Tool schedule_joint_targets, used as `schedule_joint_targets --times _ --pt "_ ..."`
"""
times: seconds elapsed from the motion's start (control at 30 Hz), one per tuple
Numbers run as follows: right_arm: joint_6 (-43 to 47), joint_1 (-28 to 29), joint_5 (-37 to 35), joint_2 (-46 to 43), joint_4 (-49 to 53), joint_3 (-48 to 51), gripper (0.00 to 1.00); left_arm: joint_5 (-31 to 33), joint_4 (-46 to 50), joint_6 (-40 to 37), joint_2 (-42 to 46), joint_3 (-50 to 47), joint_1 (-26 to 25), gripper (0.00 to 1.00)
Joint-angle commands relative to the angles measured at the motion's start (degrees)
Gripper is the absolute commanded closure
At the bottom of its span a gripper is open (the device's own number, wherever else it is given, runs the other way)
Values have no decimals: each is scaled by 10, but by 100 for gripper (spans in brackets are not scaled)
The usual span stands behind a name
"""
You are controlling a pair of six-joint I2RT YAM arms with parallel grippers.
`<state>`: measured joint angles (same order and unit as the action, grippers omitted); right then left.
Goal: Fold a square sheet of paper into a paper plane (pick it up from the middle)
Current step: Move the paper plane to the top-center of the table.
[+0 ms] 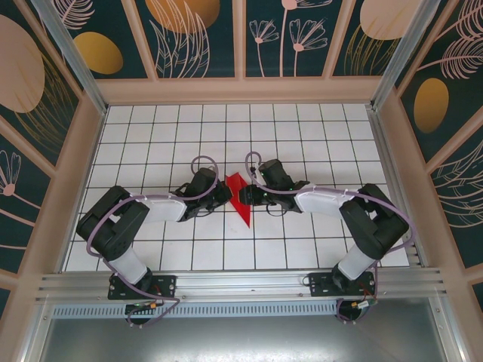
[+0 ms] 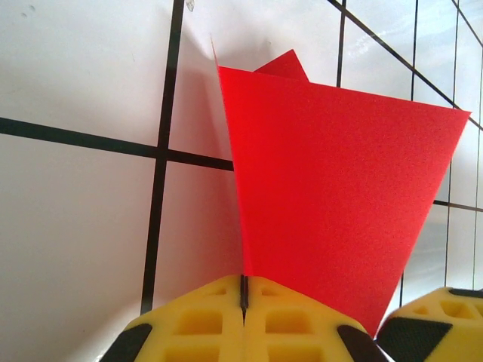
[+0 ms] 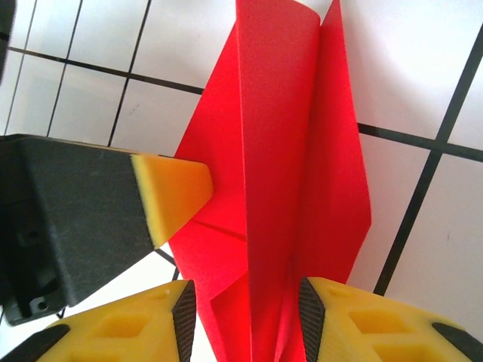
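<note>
paper plane (image 1: 242, 202) x1 | jaw pairs x2 | left jaws clenched on it | right jaws straddling it, grasp unclear

Lab enclosure: gridded table (image 1: 302, 128), patterned walls (image 1: 204, 38)

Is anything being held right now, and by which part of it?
The left pincer is shut on the paper plane, pinching a flap's edge. The right pincer straddles its middle fold; whether it grips cannot be told.
</note>
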<state>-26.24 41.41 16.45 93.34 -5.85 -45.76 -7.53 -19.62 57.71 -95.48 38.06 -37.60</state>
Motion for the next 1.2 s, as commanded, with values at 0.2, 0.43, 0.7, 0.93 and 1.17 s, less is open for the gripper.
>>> schedule_joint_targets --times 0.2,0.43,0.7,0.93,1.17 --pt "7 6 -6 26 21 -27 52 -3 -19 6 5 -5 4 100" --pt "-7 11 18 27 26 -19 48 -3 -20 6 5 -6 4 100" --pt "-27 30 6 32 35 -17 43 -4 -22 6 4 -6 4 100" --pt "-55 33 -36 53 57 -34 48 -7 -22 6 6 -8 4 100" --pt "-66 34 -50 67 71 -47 56 -7 -23 6 8 -9 4 100"
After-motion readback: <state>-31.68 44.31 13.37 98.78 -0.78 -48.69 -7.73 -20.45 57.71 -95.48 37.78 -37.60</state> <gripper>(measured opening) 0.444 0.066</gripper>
